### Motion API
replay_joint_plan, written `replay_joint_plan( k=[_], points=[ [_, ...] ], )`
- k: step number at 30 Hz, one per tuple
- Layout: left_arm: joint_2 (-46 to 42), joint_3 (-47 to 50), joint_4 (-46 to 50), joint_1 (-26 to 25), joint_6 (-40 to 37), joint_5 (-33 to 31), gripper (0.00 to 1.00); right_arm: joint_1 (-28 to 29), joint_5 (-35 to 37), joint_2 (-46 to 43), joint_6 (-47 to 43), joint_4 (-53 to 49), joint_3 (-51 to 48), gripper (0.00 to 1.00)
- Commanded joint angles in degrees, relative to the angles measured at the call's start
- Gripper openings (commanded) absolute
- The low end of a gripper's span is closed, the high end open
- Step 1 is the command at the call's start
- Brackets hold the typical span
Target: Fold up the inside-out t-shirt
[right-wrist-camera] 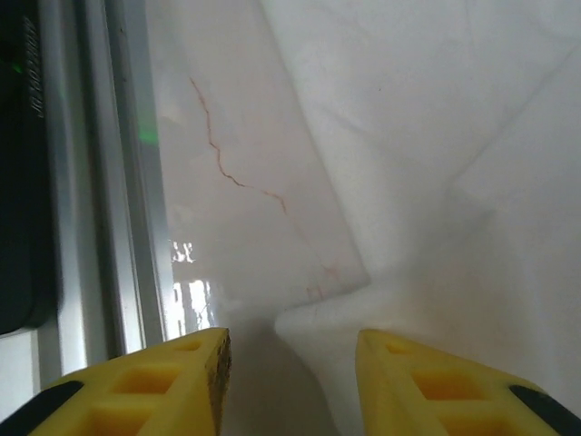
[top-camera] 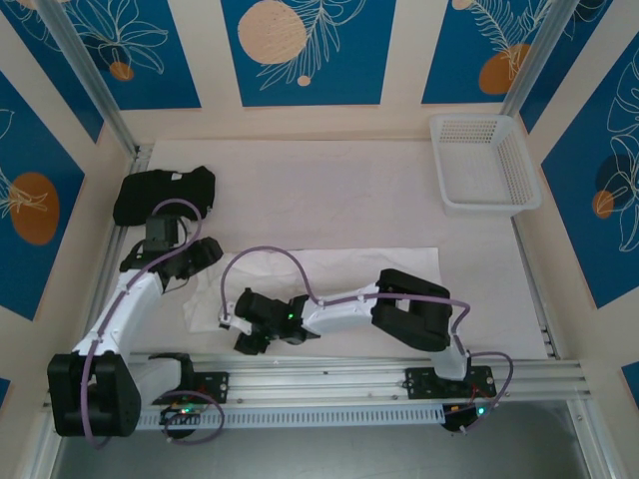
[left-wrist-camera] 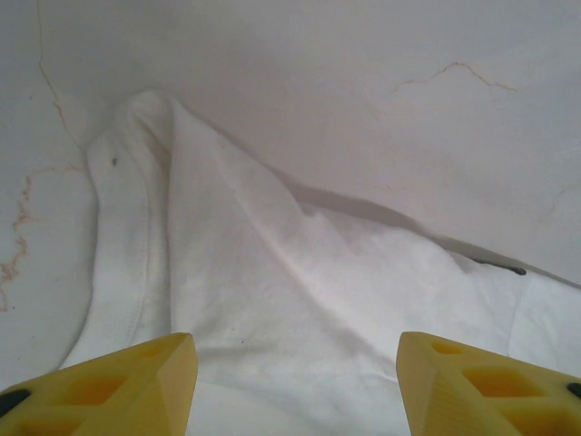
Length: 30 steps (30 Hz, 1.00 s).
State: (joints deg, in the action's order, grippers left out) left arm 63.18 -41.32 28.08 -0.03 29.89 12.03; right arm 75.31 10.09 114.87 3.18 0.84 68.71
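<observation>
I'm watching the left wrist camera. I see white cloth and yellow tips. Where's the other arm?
Observer: From the top camera, the right gripper sits at the near left corner of the white t-shirt.
Operator: Is it grabbing it?
Observer: No. In the right wrist view its jaws stand apart, a shirt corner just ahead of the gap.
Operator: What else is on the table?
Observer: A black folded garment lies at the far left.

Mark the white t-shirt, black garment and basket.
white t-shirt (top-camera: pixel 349 265): top external view, flat middle area.
black garment (top-camera: pixel 165 192): top external view, centre of bundle.
basket (top-camera: pixel 489 204): top external view, near wall.
</observation>
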Motion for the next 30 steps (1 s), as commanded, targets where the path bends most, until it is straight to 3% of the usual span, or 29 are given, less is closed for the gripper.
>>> replay_joint_plan(
  k=[1,3,11,20,27,30],
  points=[
    [-0.8,-1.3,1.2,0.9,-0.8,2.3,0.59,0.2,0.3,2.2,-1.3,-0.2,2.4,0.41],
    [-0.7,-1.1,0.9,1.0,-0.7,2.6,0.59,0.2,1.0,3.1,-1.2,-0.5,2.9,0.37],
    [-0.5,-1.0,0.4,1.3,-0.5,3.7,0.60,-0.5,2.5,-1.7,1.7,1.6,-0.4,0.00],
    [0.1,-0.9,-0.3,1.6,-0.3,4.2,0.60,-6.7,-9.2,-12.4,11.0,8.0,-7.9,0.00],
    [-0.2,-0.5,-0.4,1.8,-0.2,4.2,0.60,-8.2,-11.4,-11.5,12.1,8.8,-8.2,0.00],
    [0.0,-0.6,-0.5,1.9,-0.2,4.1,0.60,-4.7,-8.0,-8.3,7.2,4.1,-3.7,0.18]
  ],
)
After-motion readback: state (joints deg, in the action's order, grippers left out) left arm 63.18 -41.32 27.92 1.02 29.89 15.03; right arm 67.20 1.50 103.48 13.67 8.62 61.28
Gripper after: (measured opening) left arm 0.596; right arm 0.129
